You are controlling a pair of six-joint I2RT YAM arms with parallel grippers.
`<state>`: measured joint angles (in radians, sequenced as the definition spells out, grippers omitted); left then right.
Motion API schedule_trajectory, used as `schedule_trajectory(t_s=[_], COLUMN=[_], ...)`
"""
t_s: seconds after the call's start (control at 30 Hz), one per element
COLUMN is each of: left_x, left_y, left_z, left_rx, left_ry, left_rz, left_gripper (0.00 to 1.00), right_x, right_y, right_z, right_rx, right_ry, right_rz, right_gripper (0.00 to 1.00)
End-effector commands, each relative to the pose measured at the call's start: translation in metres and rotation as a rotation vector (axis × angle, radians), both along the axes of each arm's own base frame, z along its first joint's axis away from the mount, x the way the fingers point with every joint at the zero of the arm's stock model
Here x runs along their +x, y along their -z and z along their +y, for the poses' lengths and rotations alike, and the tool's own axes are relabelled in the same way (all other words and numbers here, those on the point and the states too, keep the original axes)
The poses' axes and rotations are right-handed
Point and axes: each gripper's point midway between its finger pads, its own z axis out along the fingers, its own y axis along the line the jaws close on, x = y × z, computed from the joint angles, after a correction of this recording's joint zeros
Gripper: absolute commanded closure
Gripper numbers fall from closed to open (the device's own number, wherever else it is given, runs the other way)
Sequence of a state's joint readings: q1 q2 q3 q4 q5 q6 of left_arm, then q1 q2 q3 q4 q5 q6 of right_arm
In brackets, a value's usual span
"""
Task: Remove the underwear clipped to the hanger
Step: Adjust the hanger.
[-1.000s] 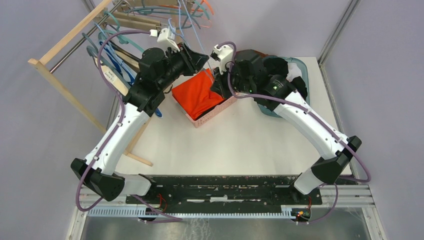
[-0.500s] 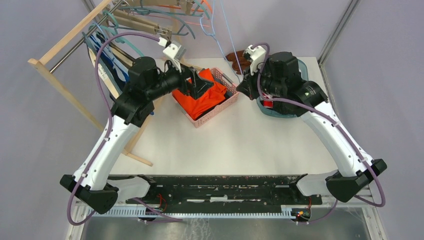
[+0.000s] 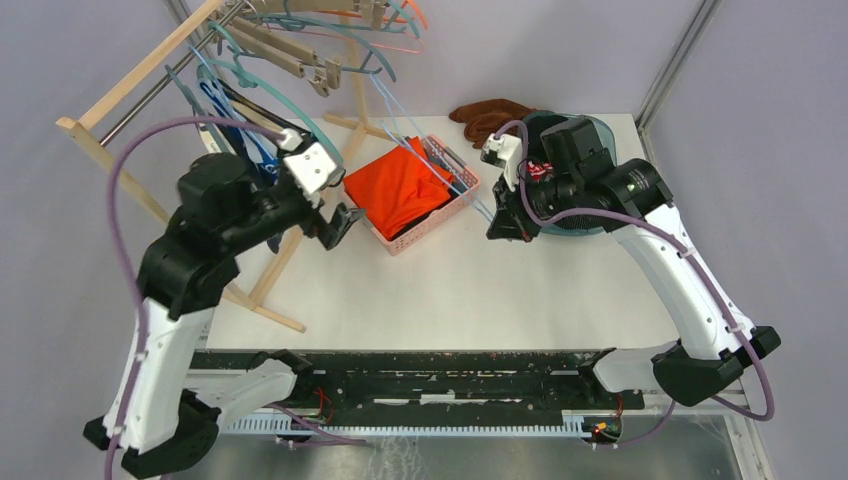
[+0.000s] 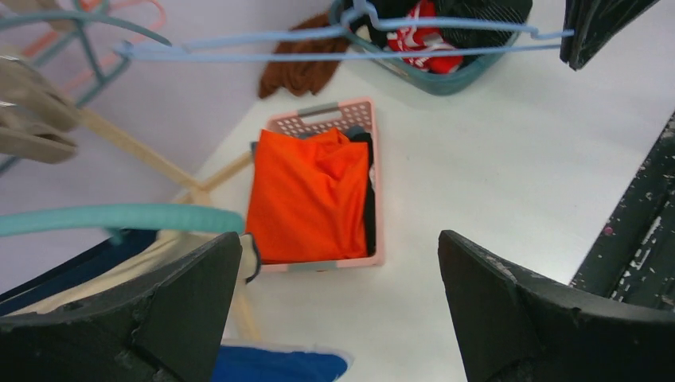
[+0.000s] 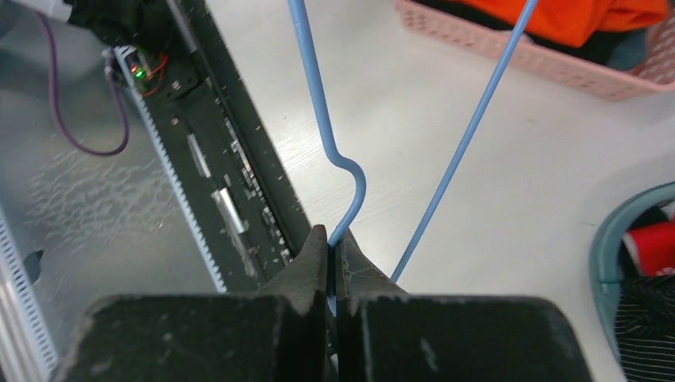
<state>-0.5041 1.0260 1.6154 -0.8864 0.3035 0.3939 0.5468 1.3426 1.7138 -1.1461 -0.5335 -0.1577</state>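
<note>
My right gripper is shut on the wire of a light blue hanger, which slants from the rack down to it; no underwear shows on this hanger. My left gripper is open and empty, left of the pink basket. Under it hang royal blue underwear with a white edge, with navy and beige fabric beneath a teal hanger. A dark strip of fabric lies in the basket beside the orange garment.
A wooden rack with several hangers stands at the left. A teal basin of clothes sits behind the right arm. Beside the basin, a brown cloth lies at the table's far edge. The arms' black base rail runs along the near edge.
The left gripper opened over the basket, then pulled back left toward the rack. The right gripper, still shut on the blue hanger, moved nearer and lower.
</note>
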Motion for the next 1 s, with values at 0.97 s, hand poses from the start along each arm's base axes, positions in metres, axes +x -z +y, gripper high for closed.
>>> schedule_trajectory(t_s=[0.97], left_x=[-0.060], left_y=[-0.169], left_z=[0.152], left_rx=[-0.254], left_ry=[-0.606], left_rz=[-0.557], left_gripper=[0.00], right_x=[0.018], right_y=[-0.031], right_z=[0.118], right_rx=[0.183], right_ry=[-0.329], right_rz=[0.306], right_gripper=[0.99])
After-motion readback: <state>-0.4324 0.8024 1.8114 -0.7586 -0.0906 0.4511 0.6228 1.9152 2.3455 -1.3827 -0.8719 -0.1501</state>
